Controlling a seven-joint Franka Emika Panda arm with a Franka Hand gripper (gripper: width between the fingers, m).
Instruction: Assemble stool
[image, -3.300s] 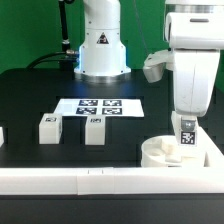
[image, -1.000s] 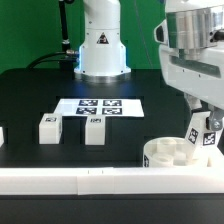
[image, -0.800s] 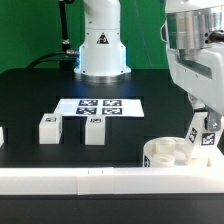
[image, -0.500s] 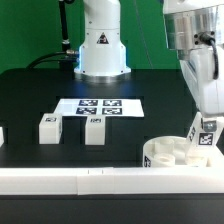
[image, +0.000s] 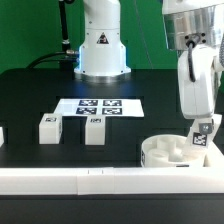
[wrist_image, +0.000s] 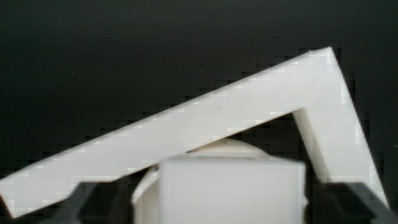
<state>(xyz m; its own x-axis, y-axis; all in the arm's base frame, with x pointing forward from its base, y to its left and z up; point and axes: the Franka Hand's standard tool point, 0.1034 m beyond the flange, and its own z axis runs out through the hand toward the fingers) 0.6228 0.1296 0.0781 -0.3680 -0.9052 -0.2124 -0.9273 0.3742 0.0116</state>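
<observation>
The round white seat (image: 163, 153) lies at the front right, against the white bar edging. My gripper (image: 204, 126) is shut on a white leg (image: 203, 137) with a tag. It holds the leg tilted at the seat's right edge, with the lower end at or in the seat. Two more tagged legs (image: 48, 128) (image: 95, 129) stand loose on the black table to the exterior view's left. In the wrist view the held leg (wrist_image: 222, 190) fills the gap between my dark fingers (wrist_image: 86, 200).
The marker board (image: 100, 105) lies flat behind the loose legs. The long white bar edging (image: 90, 179) runs along the table's front; its corner shows in the wrist view (wrist_image: 267, 95). The robot base (image: 100, 45) stands at the back.
The leg stood upright over the seat; my gripper has since carried it toward the exterior view's right and tilted it. In the last half second the wrist has turned further.
</observation>
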